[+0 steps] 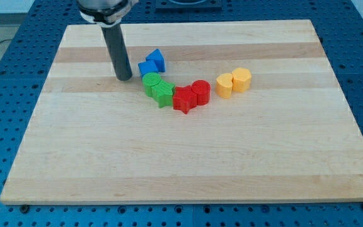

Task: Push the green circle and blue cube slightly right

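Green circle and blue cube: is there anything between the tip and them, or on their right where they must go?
Nothing visible separates my tip from the blue cube and green circle; it stands just to their left. To their right, the green star touches the circle, with red blocks beyond.

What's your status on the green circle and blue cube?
My tip just left of blue cube and green circle. Green star, red blocks crowd the right.
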Action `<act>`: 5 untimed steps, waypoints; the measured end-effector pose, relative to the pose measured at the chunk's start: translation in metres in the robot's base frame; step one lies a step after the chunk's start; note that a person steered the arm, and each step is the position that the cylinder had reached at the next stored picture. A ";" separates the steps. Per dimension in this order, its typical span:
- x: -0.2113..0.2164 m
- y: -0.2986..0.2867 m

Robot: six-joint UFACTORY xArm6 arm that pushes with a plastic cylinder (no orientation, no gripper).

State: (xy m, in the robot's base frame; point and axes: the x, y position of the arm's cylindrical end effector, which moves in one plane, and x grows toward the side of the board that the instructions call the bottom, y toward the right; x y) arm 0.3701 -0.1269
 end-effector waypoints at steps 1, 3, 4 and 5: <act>0.007 0.017; 0.009 0.012; 0.029 0.012; 0.032 0.018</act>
State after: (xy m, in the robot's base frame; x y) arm 0.4019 -0.1093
